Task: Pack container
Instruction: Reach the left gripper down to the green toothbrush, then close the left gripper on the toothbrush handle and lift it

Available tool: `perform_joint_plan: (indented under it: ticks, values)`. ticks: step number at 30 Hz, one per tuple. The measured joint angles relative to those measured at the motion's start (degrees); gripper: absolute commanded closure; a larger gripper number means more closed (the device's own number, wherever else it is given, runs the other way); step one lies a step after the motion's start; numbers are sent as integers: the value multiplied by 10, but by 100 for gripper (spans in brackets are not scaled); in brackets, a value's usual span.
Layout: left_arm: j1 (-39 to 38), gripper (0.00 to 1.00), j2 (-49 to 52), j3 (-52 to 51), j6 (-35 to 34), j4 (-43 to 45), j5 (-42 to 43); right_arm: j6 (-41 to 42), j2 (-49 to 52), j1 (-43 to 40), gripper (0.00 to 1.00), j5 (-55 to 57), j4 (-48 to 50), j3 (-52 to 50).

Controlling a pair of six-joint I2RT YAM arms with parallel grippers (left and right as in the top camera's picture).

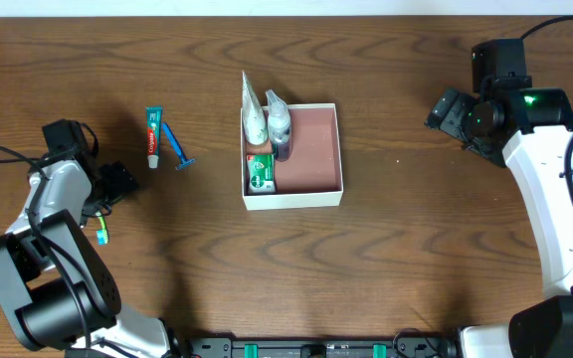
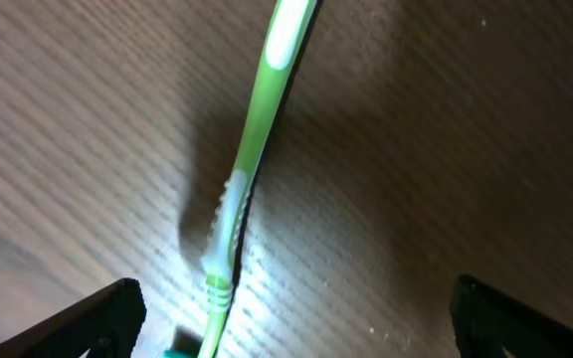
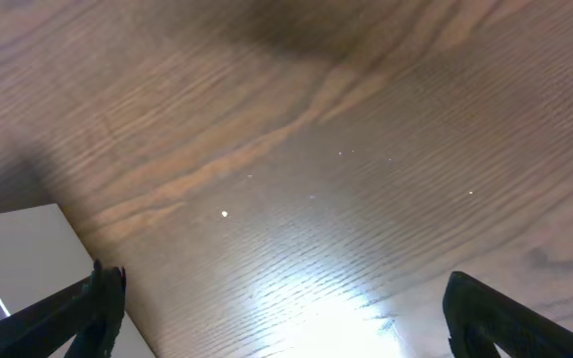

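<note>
The container is a square white-walled box with a reddish-brown inside, at the middle of the table. A white tube, a small bottle and a green box fill its left side. My left gripper is at the far left, open over a green toothbrush. In the left wrist view the toothbrush lies on the wood between the spread fingers, nearer the left one, and my left gripper holds nothing. My right gripper hovers open, right of the container, over bare wood.
A red and green toothpaste tube and a blue razor lie on the table left of the container. A white corner of the container wall shows at the lower left of the right wrist view, by my right gripper.
</note>
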Motion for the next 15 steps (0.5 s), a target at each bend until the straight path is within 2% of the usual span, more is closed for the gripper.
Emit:
perform_joint_plan:
  ticks: [15]
  values:
    - [0,0,15,0,2,23,11,0,0,0,1,0,0,0]
